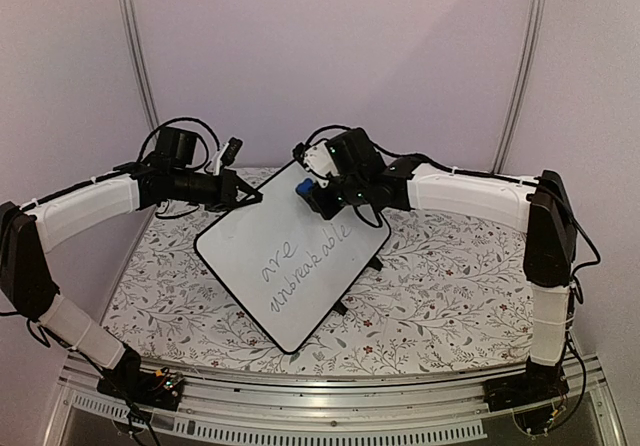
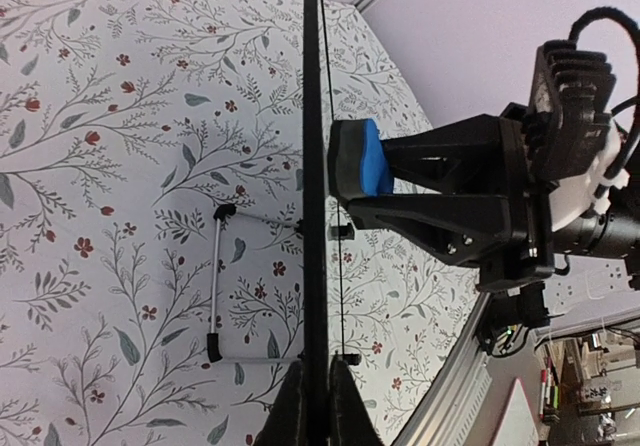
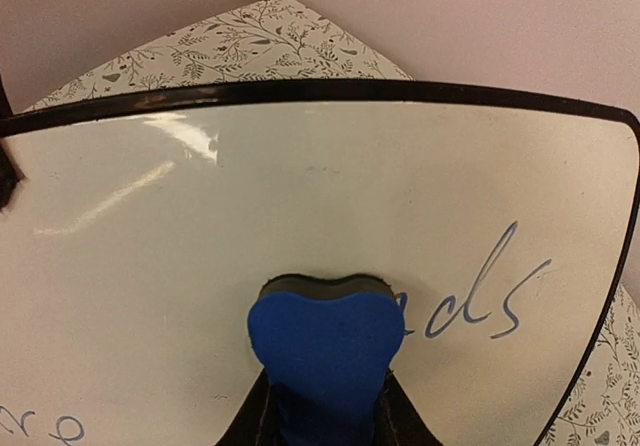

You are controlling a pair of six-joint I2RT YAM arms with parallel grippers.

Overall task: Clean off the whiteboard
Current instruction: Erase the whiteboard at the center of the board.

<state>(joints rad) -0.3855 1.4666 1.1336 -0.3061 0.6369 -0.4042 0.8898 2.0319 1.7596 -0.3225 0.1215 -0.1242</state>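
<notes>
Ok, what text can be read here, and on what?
"are": handwritten on the whiteboard.
"unbreakable": on the line beneath it, same board.
"...ds": the end of a word higher on the board; its start is hidden behind the blue eraser.
No other text is readable.

whiteboard (image 1: 245, 236) — handwritten "are unbreakable", partly "…ds"

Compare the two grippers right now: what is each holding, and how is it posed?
The left gripper is shut on the thin edge of the whiteboard, while the right gripper is shut on a blue eraser. The left gripper comes in edge-on from the board's side. The right gripper faces the writing surface, with the eraser's dark felt against it. Both are shut, and both work at the board's far end.
</notes>
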